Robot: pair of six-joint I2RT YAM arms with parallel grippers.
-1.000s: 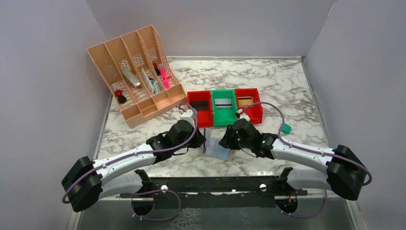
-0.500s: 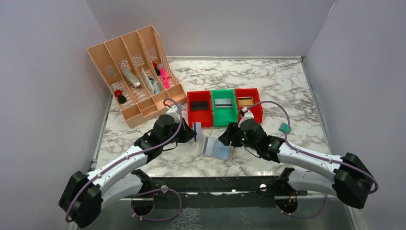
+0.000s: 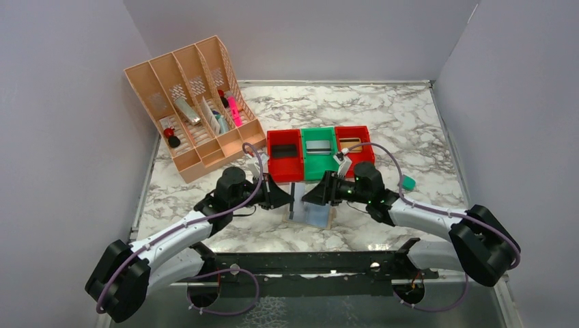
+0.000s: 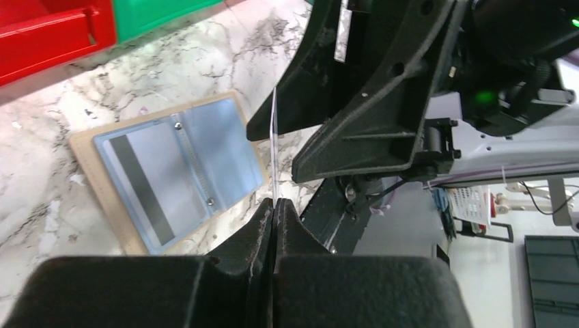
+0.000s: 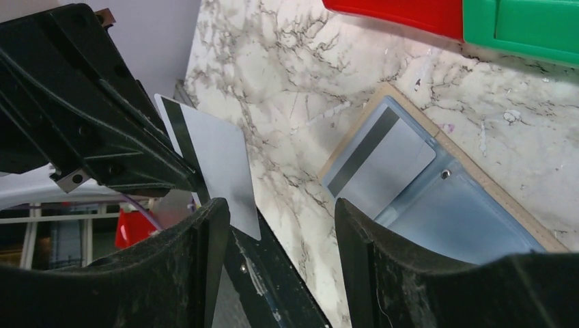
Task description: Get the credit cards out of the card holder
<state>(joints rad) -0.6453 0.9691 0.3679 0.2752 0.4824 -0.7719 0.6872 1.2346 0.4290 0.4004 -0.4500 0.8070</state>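
A black mounting rail (image 3: 300, 263) runs along the bottom of the top view, at the near edge of a white marble-patterned tabletop (image 3: 382, 116) veined in grey. Plain pale lilac walls (image 3: 300, 34) close it in on 3 sides.

2 arms reach from the lower corners toward the middle of the frame. The left gripper (image 3: 290, 198) is clamped tight on 1 silvery credit card (image 5: 212, 174), held on edge; the left wrist view sees it only as a thin white line rising from the closed fingers (image 4: 273, 219). The right gripper (image 3: 305, 197) faces it, just beside, with its 2 fingers (image 5: 198, 246) spread wide and holding nothing, the card showing between them.

Below both grippers, centre frame, the card holder (image 3: 311, 213) lies open and flat on the marble, tan border around pale blue-grey panels. 1 more card with a dark stripe (image 5: 382, 160) sits in 1 of its pockets.

Farther back stand 3 small bins in a touching row: red (image 3: 285, 152), green (image 3: 319, 149), red (image 3: 355, 147). 1 small teal object (image 3: 408, 182) lies at centre right. In the upper left, 1 peach 4-slot file organizer (image 3: 191, 102) holds assorted small items.
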